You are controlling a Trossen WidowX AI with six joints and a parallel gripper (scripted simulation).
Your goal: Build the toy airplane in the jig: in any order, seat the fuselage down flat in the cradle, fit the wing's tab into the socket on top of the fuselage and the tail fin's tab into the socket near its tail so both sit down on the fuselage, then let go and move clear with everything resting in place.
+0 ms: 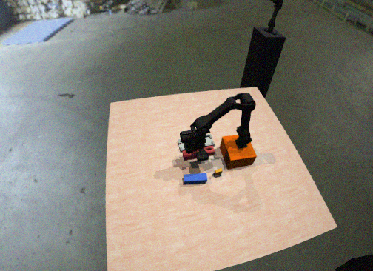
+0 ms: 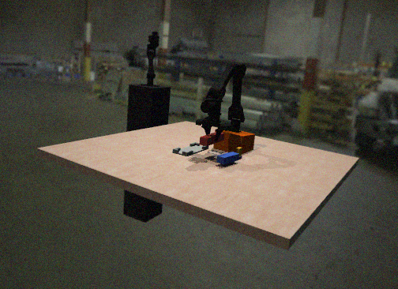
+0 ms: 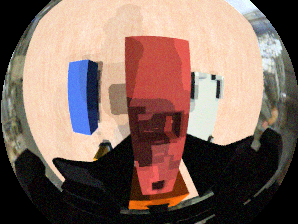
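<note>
The hand [image 1: 196, 154] [image 2: 213, 133] [image 3: 154, 135] grips the red fuselage [image 1: 186, 155] [image 2: 206, 140] [image 3: 159, 75] across its sides, raised off the tabletop [image 1: 148, 213] [image 2: 237, 200] [image 3: 45, 65], presumably leaving its underside free for the pale cradle [image 1: 210, 141] [image 2: 191, 149] [image 3: 204, 112] just beside, farther from the blue wing [image 1: 195, 178] [image 2: 228, 159] [image 3: 80, 97].

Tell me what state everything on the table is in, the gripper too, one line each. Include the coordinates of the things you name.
Gripper [image 1: 195, 154] [image 2: 212, 133] [image 3: 154, 135]: shut on the red fuselage.
Red fuselage [image 1: 189, 155] [image 2: 207, 140] [image 3: 159, 75]: held, raised off the table.
Pale jig [image 1: 209, 141] [image 2: 191, 150] [image 3: 204, 112]: cradle unfilled.
Blue block [image 1: 195, 178] [image 2: 228, 158] [image 3: 79, 97]: lying on the table.
Small yellow-and-black piece [image 1: 218, 172] [image 2: 239, 148] [image 3: 103, 151]: unfitted.
</note>
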